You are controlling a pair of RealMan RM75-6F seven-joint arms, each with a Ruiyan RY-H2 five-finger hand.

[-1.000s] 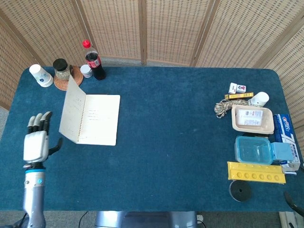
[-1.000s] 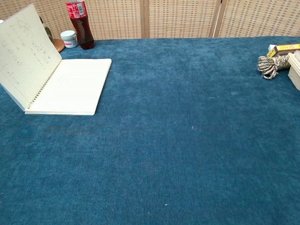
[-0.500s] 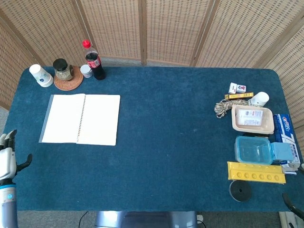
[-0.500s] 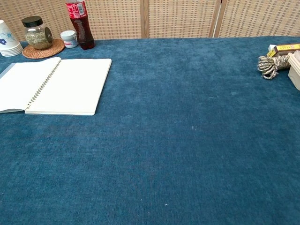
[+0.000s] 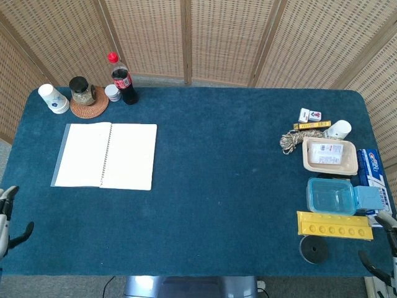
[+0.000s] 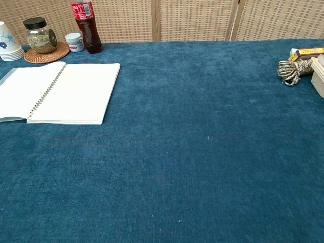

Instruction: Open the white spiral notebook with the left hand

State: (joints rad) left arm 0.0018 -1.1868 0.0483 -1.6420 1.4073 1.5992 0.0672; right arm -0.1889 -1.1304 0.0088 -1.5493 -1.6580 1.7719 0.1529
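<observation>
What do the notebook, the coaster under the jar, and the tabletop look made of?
Notebook: matte white paper pages, with what looks like a metal spiral binding down the middle. Coaster: probably woven rattan or straw, judging by its tan ribbed rim. Tabletop: covered in dark blue fabric with a soft, short nap, possibly velvet or felt.

We saw the blue table [image 5: 236, 180] bearing an open notebook [image 5: 105, 155], cola bottle [image 5: 122, 79], rope coil [image 5: 291, 141] and what looked like food boxes [image 5: 329, 155].

Notebook [image 5: 105, 155] lay open flat on counter [image 5: 217, 186] left side; bottle [image 5: 121, 79] and jar [image 5: 81, 90] behind it; rope [image 5: 293, 140] far right.
</observation>
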